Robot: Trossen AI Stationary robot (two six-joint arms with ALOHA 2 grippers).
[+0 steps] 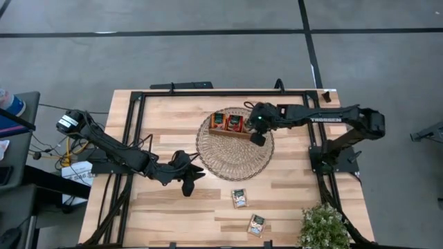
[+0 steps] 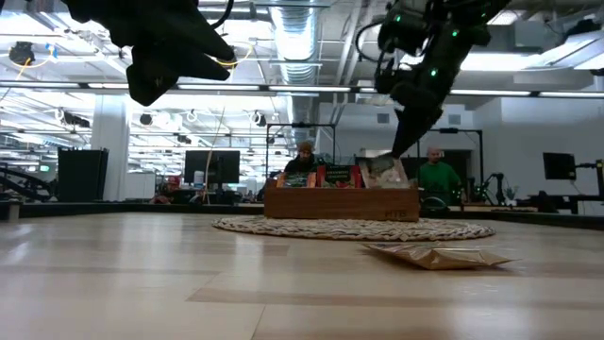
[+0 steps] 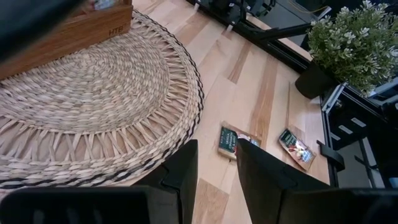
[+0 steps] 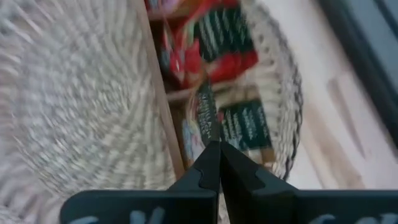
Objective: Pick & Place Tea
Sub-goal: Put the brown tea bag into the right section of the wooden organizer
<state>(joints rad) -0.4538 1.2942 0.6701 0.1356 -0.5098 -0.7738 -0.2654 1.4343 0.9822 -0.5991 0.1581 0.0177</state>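
A brown wooden tray (image 1: pixel 239 133) stands on the far part of a round wicker mat (image 1: pixel 234 158). It has red-orange tea sachets (image 1: pixel 227 122) in it. My right gripper (image 1: pixel 257 138) is over the tray's right end, shut on a pale tea sachet (image 2: pixel 380 170) that stands on edge above the rim. Two more sachets (image 1: pixel 240 198) (image 1: pixel 257 225) lie flat on the table near the front edge. My left gripper (image 1: pixel 188 183) hovers at the mat's near left rim, open, with nothing between its fingers (image 3: pixel 186 162). My right gripper pinches the pale sachet by its upper edge (image 4: pixel 208 127) between its two shut fingers. The fingers come from above, slanting down toward the tray. The sachet hangs on edge below them, its lower part in the tray's right-end compartment; whether it rests there I cannot tell.
A potted plant (image 1: pixel 324 227) stands at the table's near right corner. A black frame (image 1: pixel 135 131) runs along the table's left, far and right sides. Bare wood lies between the mat and the front edge. People sit in the room beyond the table.
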